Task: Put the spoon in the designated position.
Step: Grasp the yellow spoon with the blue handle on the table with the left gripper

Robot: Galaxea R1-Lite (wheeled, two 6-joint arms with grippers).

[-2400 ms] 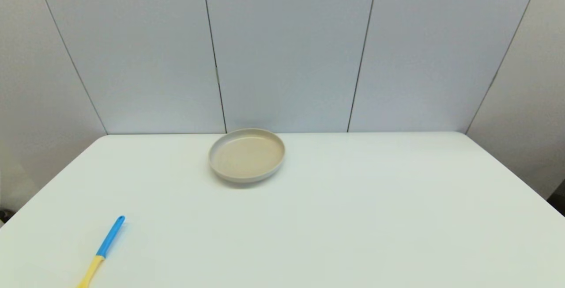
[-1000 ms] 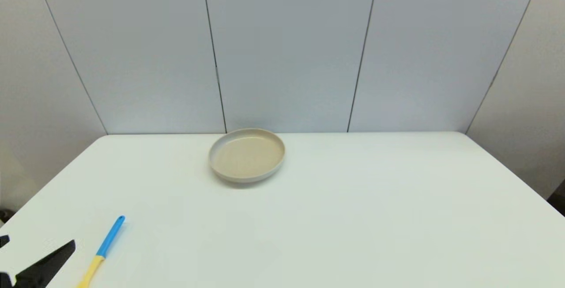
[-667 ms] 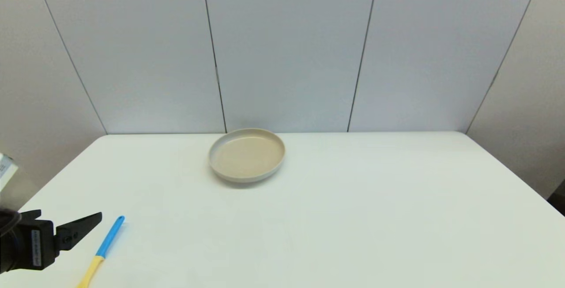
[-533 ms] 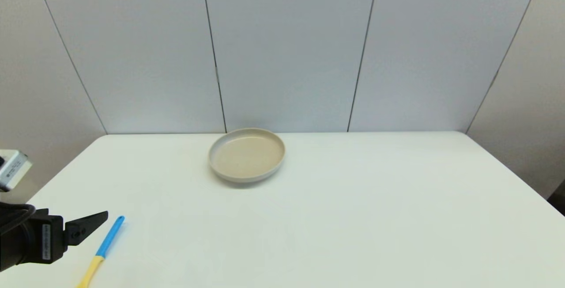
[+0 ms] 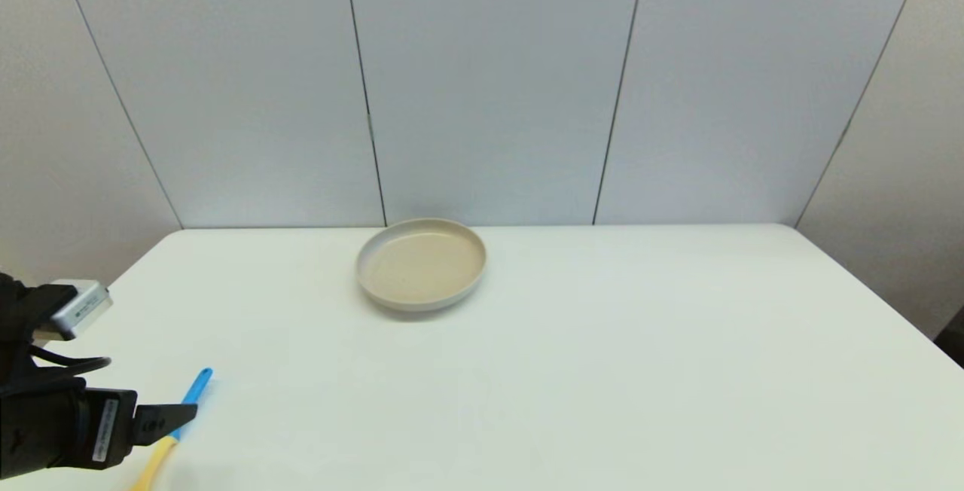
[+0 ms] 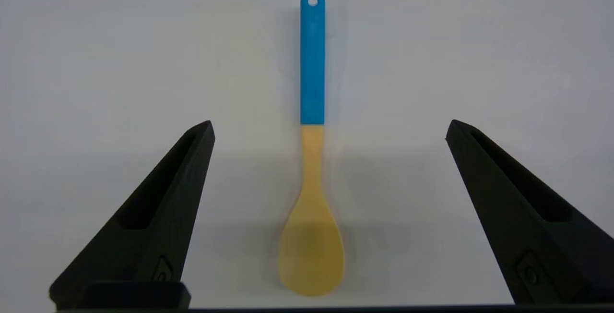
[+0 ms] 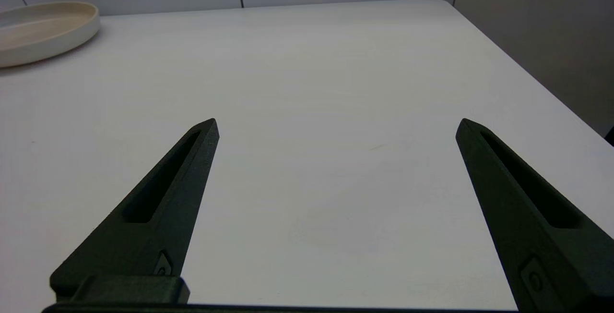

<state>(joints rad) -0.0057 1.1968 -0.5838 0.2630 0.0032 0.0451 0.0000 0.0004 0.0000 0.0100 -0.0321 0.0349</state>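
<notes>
One second back the left gripper [image 6: 328, 128] sat beside the spoon [image 6: 312, 159]; now it hovers over it, fingers spread (nothing gripped), well short of the dish [image 5: 422, 265], ready to grasp.

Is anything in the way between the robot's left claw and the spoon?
No. The left gripper hangs over the spoon, jaws open to either side, with only bare table around it. The dish sits far off.

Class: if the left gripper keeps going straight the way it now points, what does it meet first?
Probably the spoon: it lies between the open fingers of the left gripper, on the table. Height above it is unclear.
</notes>
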